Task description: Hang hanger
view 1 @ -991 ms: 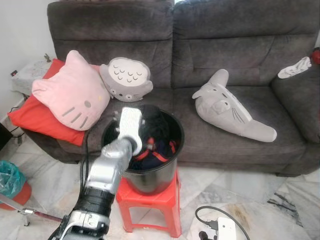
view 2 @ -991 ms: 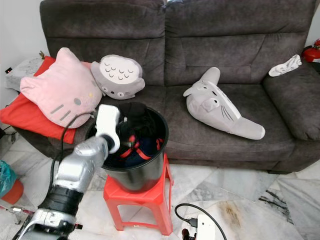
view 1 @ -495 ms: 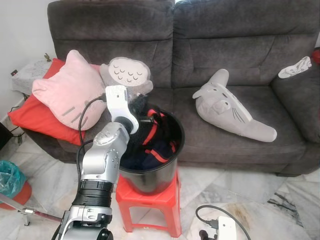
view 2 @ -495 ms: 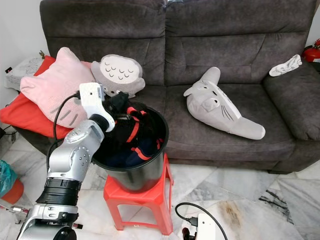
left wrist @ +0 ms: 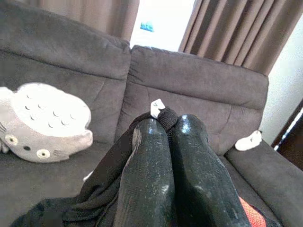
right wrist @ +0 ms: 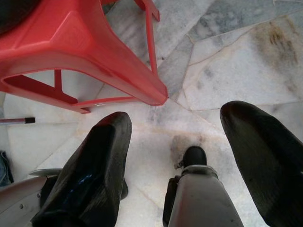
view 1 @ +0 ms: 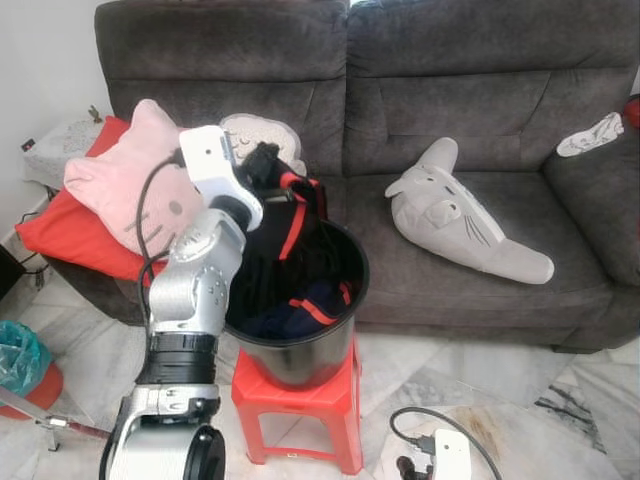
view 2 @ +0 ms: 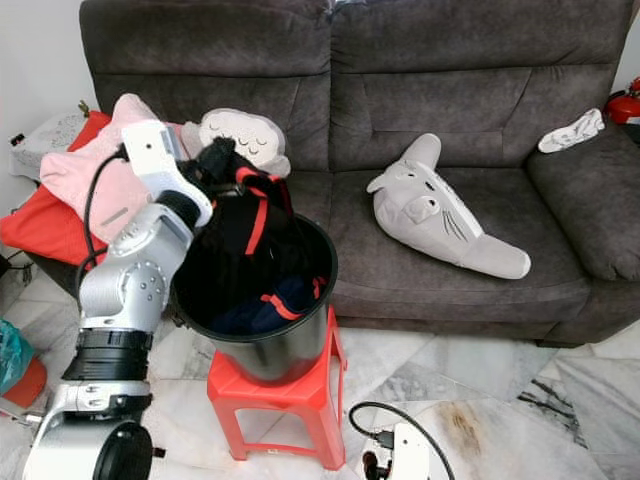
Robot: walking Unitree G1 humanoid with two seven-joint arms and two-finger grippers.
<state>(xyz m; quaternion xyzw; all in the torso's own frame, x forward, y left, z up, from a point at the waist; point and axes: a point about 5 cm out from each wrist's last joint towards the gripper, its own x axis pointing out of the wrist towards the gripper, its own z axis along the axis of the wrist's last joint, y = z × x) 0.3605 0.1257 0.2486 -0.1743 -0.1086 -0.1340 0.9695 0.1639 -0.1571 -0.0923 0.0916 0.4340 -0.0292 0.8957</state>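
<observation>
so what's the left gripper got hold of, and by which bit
The left gripper is shut on a black garment with red straps, pinching a fold at its top end, the rest trailing into the black bucket.

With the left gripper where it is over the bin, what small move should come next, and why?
Probably keep lifting straight up. The left gripper is shut on the black garment with red trim, which hangs from it into the black bin on the red stool, its lower part resting inside. A further rise would likely clear the rim before carrying it off. The right gripper hangs open near the floor.
</observation>
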